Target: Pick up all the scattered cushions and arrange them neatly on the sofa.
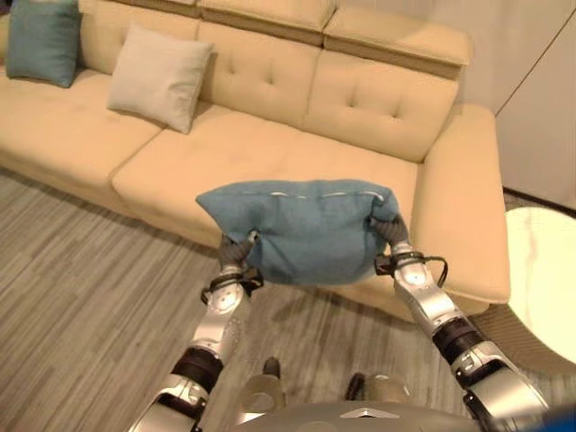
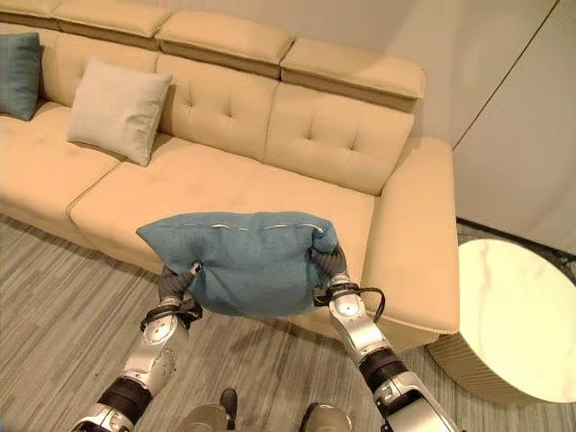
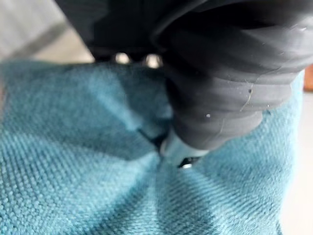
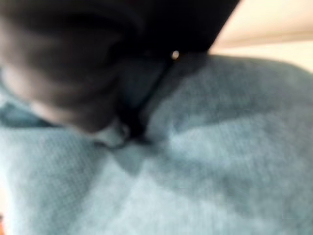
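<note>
Teal cushion (image 1: 306, 229) hangs crosswise before the sofa (image 1: 270, 148); I pinch its ends, left hand (image 1: 236, 255), right hand (image 1: 389, 232).

A cream tufted sofa (image 1: 270, 144) stands on a grey wood-grain floor (image 1: 81, 270). On its seat, a beige cushion (image 1: 160, 76) leans upright against the backrest, and a teal cushion (image 1: 42, 40) leans near it at the sofa's left end. Just beside the sofa's right arm a round white marble-topped side table (image 2: 517, 310) stands on the floor
</note>
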Controlling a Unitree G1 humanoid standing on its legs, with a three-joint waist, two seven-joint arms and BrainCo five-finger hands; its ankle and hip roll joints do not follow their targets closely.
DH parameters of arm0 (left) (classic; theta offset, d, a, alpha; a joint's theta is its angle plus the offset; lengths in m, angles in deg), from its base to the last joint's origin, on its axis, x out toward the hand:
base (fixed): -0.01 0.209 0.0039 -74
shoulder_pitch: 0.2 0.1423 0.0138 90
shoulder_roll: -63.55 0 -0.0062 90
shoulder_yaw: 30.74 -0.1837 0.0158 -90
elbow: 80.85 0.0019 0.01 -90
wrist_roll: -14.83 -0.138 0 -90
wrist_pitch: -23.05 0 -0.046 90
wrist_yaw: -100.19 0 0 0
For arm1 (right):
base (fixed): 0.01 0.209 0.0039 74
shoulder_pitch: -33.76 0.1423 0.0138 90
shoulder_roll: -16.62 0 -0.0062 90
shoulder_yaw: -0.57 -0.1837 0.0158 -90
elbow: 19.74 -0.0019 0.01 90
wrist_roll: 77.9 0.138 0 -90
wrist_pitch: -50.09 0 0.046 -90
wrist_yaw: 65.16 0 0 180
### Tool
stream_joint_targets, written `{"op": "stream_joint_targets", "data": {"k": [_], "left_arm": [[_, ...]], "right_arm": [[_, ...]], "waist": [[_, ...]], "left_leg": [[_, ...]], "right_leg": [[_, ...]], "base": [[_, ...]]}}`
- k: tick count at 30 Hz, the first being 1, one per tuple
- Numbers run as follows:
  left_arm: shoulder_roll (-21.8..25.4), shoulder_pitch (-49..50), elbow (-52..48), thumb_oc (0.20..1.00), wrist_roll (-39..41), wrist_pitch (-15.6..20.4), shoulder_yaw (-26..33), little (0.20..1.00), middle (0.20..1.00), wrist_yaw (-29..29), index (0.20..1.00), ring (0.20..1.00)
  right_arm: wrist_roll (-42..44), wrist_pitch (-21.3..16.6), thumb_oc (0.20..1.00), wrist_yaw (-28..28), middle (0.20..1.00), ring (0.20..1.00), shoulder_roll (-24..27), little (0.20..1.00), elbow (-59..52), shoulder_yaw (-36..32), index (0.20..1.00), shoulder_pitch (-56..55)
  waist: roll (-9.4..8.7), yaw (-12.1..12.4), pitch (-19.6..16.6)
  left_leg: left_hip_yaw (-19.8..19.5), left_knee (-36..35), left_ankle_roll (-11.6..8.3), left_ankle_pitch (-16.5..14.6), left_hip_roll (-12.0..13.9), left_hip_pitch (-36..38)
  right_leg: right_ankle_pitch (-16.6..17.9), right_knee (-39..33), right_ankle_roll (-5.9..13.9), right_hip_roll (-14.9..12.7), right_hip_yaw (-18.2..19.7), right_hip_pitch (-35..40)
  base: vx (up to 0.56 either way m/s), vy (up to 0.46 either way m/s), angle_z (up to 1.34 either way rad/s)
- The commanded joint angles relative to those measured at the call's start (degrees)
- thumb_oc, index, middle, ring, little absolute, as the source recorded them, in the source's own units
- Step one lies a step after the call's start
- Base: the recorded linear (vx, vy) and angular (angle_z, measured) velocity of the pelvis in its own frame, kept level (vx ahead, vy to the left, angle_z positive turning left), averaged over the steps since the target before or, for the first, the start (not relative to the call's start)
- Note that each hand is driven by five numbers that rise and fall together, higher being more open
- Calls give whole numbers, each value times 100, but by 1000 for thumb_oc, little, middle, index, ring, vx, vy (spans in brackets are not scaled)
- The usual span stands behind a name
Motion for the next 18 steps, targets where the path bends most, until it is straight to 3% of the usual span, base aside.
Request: {"op": "stream_joint_targets", "data": {"k": [1, 5, 8, 10, 13, 14, 15, 18], "left_arm": [[-165, -582, -930, 200, -451, 424, -369, 200, 200, -549, 200, 200], [-210, -737, -870, 200, -433, 427, -383, 200, 200, -562, 200, 200], [-270, -821, -769, 200, -435, 434, -457, 200, 200, -603, 200, 200], [-373, -815, -682, 200, -427, 425, -546, 200, 200, -664, 200, 200], [-454, -763, -660, 200, -325, 414, -634, 200, 200, -799, 200, 200], [-465, -767, -648, 200, -244, 413, -640, 200, 200, -816, 200, 200], [-457, -806, -618, 200, -242, 383, -680, 200, 200, -841, 200, 200], [-437, -866, -628, 200, -225, 355, -700, 200, 200, -821, 200, 200]], "right_arm": [[-206, -462, 200, -394, 200, 200, -551, 200, -565, 271, 200, 783], [-125, -485, 200, -367, 200, 200, -528, 200, -419, 325, 200, 981], [-153, -481, 200, -360, 200, 200, -465, 200, -401, 328, 200, 986], [-141, -495, 200, -359, 200, 200, -367, 200, -446, 265, 200, 829], [-117, -490, 200, -353, 200, 200, -286, 200, -464, 267, 200, 710], [-84, -500, 200, -344, 200, 200, -285, 200, -464, 275, 200, 713], [-87, -493, 200, -307, 200, 200, -282, 200, -460, 257, 200, 695], [-59, -492, 200, -282, 200, 200, -283, 200, -467, 219, 200, 704]], "waist": [[6, -88, 2], [-93, -270, 69], [-161, -376, 38], [-205, -500, -89], [-254, -575, -121], [-275, -579, -113], [-346, -543, -80], [-434, -463, -81]], "left_leg": [[-156, -365, 72, 10, -290, 274], [-470, -491, 35, -89, -503, 559], [-644, -365, 11, -249, -627, 605], [-651, 116, -127, -326, -708, 533], [-229, 1392, -633, 50, -467, 32], [-49, 1659, -696, 105, -318, -102], [307, 1859, -617, 62, -26, -395], [490, 1568, -449, -121, 127, -763]], "right_leg": [[676, -911, 199, 694, 334, -120], [955, -2107, 221, 943, 252, -369], [1001, -2241, 199, 1009, 454, -282], [892, -2329, 55, 1086, 549, 8], [797, -2497, -85, 993, 233, 478], [760, -2542, -128, 989, 139, 585], [641, -2625, -180, 946, 26, 769], [541, -2654, -173, 905, -1, 896]], "base": [[152, 42, -12], [239, 52, 29], [264, -10, 76], [276, -23, 93], [234, -46, 79], [214, -100, 73], [220, -83, 52], [152, -26, 11]]}}
